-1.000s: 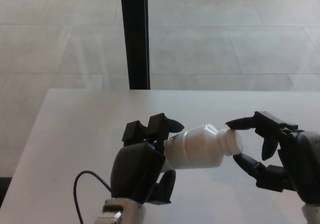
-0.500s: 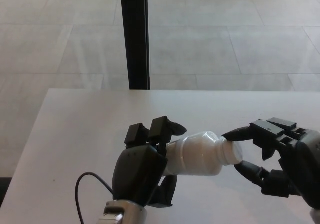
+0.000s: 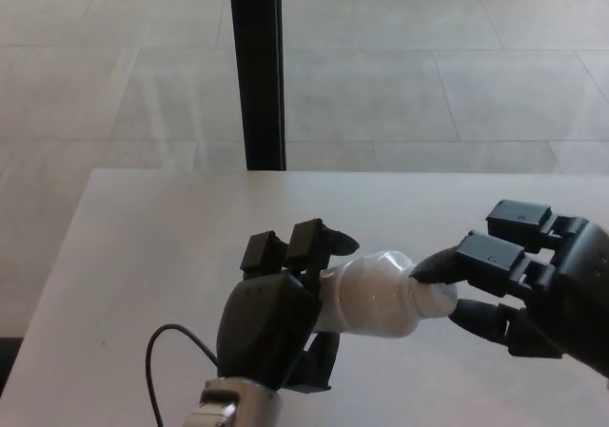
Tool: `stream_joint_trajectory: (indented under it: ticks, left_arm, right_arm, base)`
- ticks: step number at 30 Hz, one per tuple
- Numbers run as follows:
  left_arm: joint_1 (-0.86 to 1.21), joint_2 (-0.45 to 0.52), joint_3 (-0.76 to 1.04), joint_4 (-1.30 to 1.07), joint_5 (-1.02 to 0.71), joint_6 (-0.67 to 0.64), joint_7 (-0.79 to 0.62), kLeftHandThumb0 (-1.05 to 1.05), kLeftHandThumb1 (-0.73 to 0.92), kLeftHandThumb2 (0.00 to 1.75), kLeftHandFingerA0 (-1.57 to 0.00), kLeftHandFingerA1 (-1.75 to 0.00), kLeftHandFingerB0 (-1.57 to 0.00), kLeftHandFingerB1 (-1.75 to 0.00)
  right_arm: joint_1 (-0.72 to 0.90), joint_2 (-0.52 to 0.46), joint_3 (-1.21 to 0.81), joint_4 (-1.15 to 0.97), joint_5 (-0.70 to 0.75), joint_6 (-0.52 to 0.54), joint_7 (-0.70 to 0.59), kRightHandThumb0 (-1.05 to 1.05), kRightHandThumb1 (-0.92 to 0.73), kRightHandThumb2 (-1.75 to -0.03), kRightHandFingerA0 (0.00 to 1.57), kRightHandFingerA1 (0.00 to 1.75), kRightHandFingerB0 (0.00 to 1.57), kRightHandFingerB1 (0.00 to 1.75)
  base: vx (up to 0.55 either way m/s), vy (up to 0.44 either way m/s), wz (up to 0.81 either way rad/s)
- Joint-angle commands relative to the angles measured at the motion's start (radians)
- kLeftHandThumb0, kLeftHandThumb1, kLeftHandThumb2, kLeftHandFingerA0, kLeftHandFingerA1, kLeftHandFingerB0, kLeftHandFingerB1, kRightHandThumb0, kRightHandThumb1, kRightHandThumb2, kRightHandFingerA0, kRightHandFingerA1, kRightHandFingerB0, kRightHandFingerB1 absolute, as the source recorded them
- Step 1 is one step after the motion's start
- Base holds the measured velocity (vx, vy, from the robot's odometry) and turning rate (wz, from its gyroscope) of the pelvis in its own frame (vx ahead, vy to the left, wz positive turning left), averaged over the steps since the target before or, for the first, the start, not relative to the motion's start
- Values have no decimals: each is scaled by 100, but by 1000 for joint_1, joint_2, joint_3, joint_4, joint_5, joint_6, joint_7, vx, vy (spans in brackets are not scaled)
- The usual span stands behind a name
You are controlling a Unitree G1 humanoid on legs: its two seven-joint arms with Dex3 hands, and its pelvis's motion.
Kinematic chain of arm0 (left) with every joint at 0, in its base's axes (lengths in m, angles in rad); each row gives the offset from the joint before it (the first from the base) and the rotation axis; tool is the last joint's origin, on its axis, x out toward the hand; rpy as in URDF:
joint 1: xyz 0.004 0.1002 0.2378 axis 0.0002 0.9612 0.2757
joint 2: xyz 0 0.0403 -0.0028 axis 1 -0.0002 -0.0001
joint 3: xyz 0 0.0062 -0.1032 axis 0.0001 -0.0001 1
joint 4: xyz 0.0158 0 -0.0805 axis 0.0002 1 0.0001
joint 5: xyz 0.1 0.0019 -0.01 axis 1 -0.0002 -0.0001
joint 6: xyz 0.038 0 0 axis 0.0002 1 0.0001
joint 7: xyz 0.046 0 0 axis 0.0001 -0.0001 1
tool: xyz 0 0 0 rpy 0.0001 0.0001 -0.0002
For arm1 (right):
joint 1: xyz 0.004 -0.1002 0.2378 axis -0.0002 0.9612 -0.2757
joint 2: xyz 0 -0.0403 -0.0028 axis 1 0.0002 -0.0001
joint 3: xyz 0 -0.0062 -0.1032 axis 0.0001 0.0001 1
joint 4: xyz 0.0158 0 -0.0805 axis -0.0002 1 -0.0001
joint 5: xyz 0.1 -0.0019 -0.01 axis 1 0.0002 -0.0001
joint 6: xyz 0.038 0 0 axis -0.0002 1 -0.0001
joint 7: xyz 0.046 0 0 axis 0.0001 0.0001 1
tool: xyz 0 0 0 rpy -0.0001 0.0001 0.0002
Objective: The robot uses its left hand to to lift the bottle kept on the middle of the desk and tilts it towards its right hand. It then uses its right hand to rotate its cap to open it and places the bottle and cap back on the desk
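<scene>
Head view showed the left hand [image 3: 271, 327] clenched round the white bottle [image 3: 376, 299], held above the desk [image 3: 143, 246] and tipped sideways so its neck met the right hand [image 3: 519, 284]. Right of the bottle, that hand's fingers [image 3: 442, 263] pinched the cap end, seemingly to twist it.

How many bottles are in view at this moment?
1. The white bottle is held tilted above the desk in the left hand, its cap end between the right hand's fingers.
</scene>
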Motion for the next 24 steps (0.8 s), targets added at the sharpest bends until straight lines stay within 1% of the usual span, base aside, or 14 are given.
stream_joint_trajectory:
  ticks: [1, 2, 3, 7, 8, 9, 11, 13, 15, 17, 19, 20, 21, 24]
  left_arm:
    - [-13, 32, 19, 14, 15, -7, 14, 17, 48, 133, -94, -175, -85, -145]
    - [-12, 29, 20, 13, 13, -5, 14, 17, 48, 133, -94, -175, -85, -145]
    - [-13, 28, 24, 17, 7, -7, 14, 16, 46, 133, -92, -175, -85, -149]
    - [-13, 28, 27, 21, -1, -18, 15, 16, 46, 134, -91, -175, -86, -148]
    - [-12, 29, 25, 18, 4, -14, 13, 10, 43, 138, -99, -175, -85, -144]
    - [-10, 34, 22, 16, 11, -11, 14, 16, 47, 134, -90, -175, -85, -148]
    - [-8, 35, 22, 18, 15, -15, 23, 17, 46, 133, -89, -175, -85, -148]
    - [-3, 36, 24, 15, 12, -15, 22, 18, 46, 133, -89, -175, -85, -148]
    - [1, 35, 24, 10, 14, -9, 22, 18, 49, 132, -91, -175, -84, -147]
    - [6, 35, 26, 6, 9, -9, 19, 20, 51, 130, -93, -175, -84, -147]
    - [6, 39, 24, 9, 14, -16, 26, 21, 51, 128, -92, -175, -84, -146]
    - [7, 45, 22, 5, 24, -8, 24, 20, 51, 127, -91, -175, -84, -147]
    - [9, 47, 23, 7, 20, -14, 28, 19, 52, 127, -91, -175, -84, -146]
    - [19, 50, 21, -9, 22, -1, 18, 18, 51, 126, -88, -175, -82, -147]
  right_arm:
    - [-119, -143, 23, 30, -272, -118, -253, -33, -61, -66, 75, 142, 80, 97]
    - [-136, -158, 23, 32, -280, -123, -263, -33, -61, -66, 75, 142, 80, 97]
    - [-153, -170, 25, 35, -293, -123, -280, -34, -60, -66, 75, 140, 81, 97]
    - [-184, -207, 35, 52, -321, -134, -343, -36, -59, -65, 74, 138, 82, 94]
    - [-183, -213, 33, 56, -318, -138, -350, -36, -60, -65, 74, 138, 82, 95]
    - [-186, -226, 28, 59, -318, -138, -361, -36, -58, -65, 77, 137, 83, 94]
    - [-191, -232, 28, 69, -311, -140, -372, -35, -57, -66, 80, 137, 84, 94]
    - [-183, -239, 13, 85, -279, -151, -362, -34, -58, -67, 80, 136, 81, 96]
    - [-181, -240, 4, 102, -264, -150, -379, -28, -59, -69, 81, 144, 78, 105]
    - [-166, -234, -15, 122, -227, -158, -385, -27, -61, -69, 83, 144, 79, 107]
    - [-150, -232, -31, 129, -198, -159, -375, -27, -62, -68, 84, 131, 81, 102]
    - [-135, -226, -43, 136, -187, -153, -382, -24, -62, -70, 84, 136, 81, 103]
    - [-117, -220, -57, 146, -171, -150, -387, -19, -60, -77, 84, 142, 81, 105]
    - [-79, -207, -78, 168, -148, -152, -387, -20, -60, -80, 85, 145, 83, 104]
  base:
    - [0, 0, 0]
    - [0, 0, 0]
    - [0, 0, 0]
    - [0, 0, 0]
    - [0, 0, 0]
    - [0, 0, 0]
    - [0, 0, 0]
    - [0, 0, 0]
    - [0, 0, 0]
    - [0, 0, 0]
    - [0, 0, 0]
    - [0, 0, 0]
    - [0, 0, 0]
    - [0, 0, 0]
